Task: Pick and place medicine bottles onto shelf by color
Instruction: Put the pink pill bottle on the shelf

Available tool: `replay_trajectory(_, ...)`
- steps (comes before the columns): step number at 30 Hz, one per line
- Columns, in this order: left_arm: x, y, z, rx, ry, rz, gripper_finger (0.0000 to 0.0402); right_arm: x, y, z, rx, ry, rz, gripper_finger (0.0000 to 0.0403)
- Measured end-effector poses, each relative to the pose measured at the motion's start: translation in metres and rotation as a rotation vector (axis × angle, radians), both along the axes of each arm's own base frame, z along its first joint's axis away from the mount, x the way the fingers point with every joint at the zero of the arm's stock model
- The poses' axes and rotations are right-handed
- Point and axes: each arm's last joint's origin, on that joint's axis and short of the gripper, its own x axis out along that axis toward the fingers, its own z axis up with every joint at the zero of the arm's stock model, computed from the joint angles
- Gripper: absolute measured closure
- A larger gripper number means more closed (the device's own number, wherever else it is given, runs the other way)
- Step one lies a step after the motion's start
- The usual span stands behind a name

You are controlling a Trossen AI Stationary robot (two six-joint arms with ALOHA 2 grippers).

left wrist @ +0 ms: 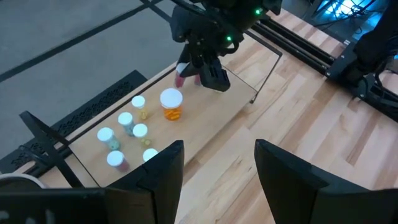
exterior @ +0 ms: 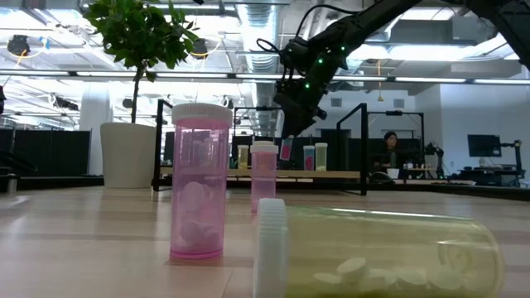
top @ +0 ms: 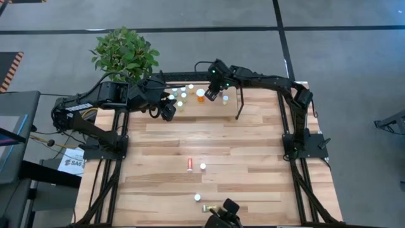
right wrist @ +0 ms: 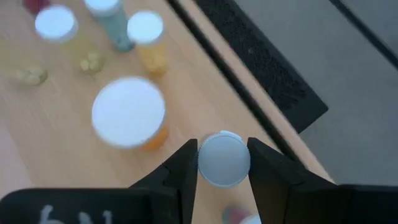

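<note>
The right end effector (right wrist: 222, 163) hangs over the shelf (top: 250, 95) at the far edge of the bench (top: 253, 145), pinching a small bottle (right wrist: 223, 159) by its white cap between its two fingers. From the low view the held bottle (exterior: 286, 150) has a pink-red body and is off the shelf board, above the row of bottles standing there. Just beside it on the shelf stands the large orange bottle (top: 200, 95), upright, with a wide white cap. Farther toward the shelf's left end a cluster of small white-capped bottles (left wrist: 124, 134) stands upright on the board, with yellow, green and pinkish bodies.

The left end effector (left wrist: 217, 165) is near the left end of the shelf, its fingers spread with nothing between them.

Well apart from the shelf, in the middle of the bench, a red bottle (top: 190, 164) lies on its side, with another bottle (top: 203, 166) upright just beside it. Near the front edge one bottle (top: 197, 198) stands upright and a yellow bottle (top: 207, 208) lies on its side.
</note>
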Motion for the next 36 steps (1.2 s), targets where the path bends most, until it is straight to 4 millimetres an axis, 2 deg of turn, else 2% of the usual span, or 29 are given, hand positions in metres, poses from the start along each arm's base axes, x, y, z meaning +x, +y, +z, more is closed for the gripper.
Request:
replay_trajectory(5, 0.000, 0.000, 0.000, -0.001, 0.000, 0.001, 0.0219, 0.001, -0.007, -0.016, 0.030, 0.018, -0.065, 0.0261)
replay_trajectory(9, 0.000, 0.000, 0.000, -0.009, -0.002, -0.004, 0.0219, 0.004, -0.006, -0.009, 0.001, -0.014, -0.057, 0.0263)
replay_trajectory(23, 0.000, -0.001, 0.000, -0.023, -0.005, -0.013, 0.0219, 0.004, 0.006, -0.016, 0.047, 0.064, -0.019, 0.0263)
replay_trajectory(36, 0.000, -0.001, 0.000, -0.028, -0.008, -0.010, 0.0219, 0.007, 0.010, -0.016, 0.006, 0.097, 0.069, 0.0263)
